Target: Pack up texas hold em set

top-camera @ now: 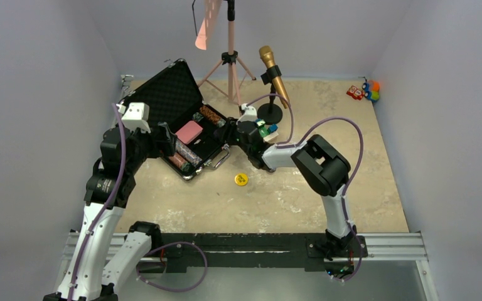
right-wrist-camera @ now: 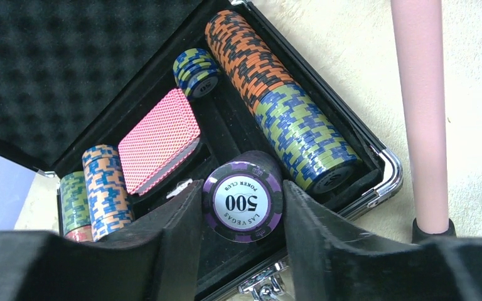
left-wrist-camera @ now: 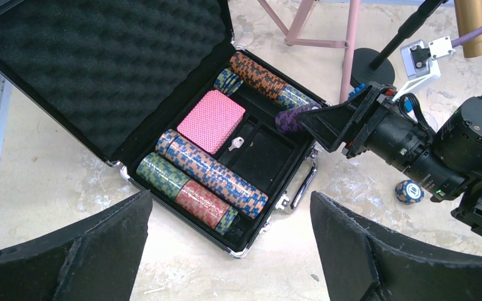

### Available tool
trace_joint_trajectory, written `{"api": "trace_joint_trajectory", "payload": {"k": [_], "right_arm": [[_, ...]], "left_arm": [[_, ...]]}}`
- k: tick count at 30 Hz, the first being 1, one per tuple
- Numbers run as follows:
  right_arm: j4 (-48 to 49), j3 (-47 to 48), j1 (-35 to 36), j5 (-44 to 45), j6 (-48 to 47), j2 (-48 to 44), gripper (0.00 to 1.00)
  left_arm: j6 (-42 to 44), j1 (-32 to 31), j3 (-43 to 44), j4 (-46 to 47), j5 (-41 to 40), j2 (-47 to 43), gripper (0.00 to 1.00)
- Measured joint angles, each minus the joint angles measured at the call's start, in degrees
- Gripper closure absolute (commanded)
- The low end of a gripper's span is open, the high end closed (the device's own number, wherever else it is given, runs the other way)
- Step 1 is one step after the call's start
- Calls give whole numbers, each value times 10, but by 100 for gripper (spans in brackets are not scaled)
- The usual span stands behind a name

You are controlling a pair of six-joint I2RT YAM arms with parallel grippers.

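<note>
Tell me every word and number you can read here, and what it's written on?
"500": middle of the front chip of the purple chip stack in the right hand.
"LAS VEGAS": round that same chip's face.
"POKER CLUB": also round that face.
Too small to read: the mark on the yellow button.
Too blurred to read: the loose chip outside the briefcase.

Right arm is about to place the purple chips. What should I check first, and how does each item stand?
1. Right gripper shut on purple chip stack: ok.
2. Briefcase lid open: ok.
3. Empty compartment available in the case: ok.
4. Stack lined up over a slot: cannot tell.
5. Left gripper open, holding nothing: ok.
6. All pieces packed: not ok; yellow button and a loose chip lie on the table.
</note>
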Motion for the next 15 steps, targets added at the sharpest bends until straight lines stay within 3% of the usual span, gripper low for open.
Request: {"api": "trace_joint_trajectory", "payload": {"k": [2, 6, 15], "right_arm": [[2, -1, 1, 4, -5, -1, 39], [9, -8, 3, 16, -15, -17, 33], [2, -10, 3, 45, -42, -73, 29]], "left_arm": [[0, 0, 0, 0, 0, 0, 1], [0, 0, 0, 0, -1, 1, 1], [2, 0, 0, 0, -4, 13, 1]]}}
